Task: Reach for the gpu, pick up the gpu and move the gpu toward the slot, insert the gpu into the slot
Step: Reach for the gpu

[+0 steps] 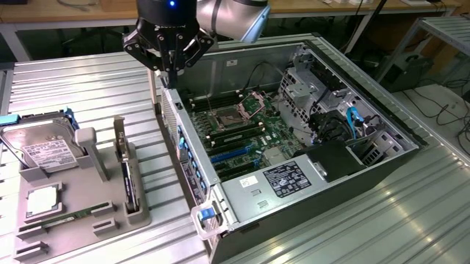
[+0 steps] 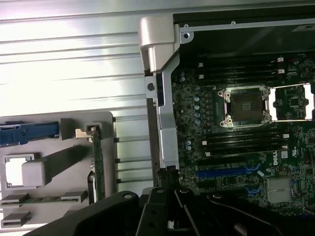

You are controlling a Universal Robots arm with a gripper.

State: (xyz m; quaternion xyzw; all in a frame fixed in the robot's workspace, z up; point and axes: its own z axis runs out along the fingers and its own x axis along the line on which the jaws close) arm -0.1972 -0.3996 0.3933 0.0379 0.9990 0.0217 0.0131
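hand (image 1: 170, 82): fingers together, empty, above case (image 1: 242, 225) rim | gpu (image 1: 129, 181): upright in gray holder (image 1: 74, 206), well apart

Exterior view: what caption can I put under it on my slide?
Robot gripper hovers above a corner of the open computer case while the gpu stands on edge in its grey holder.

The table (image 1: 88, 88) is ribbed silver, the tray (image 1: 74, 212) grey, the gpu (image 2: 97, 162) green, the motherboard (image 1: 273, 131) green with blue slots (image 1: 231, 156), the gripper (image 1: 170, 71) black.
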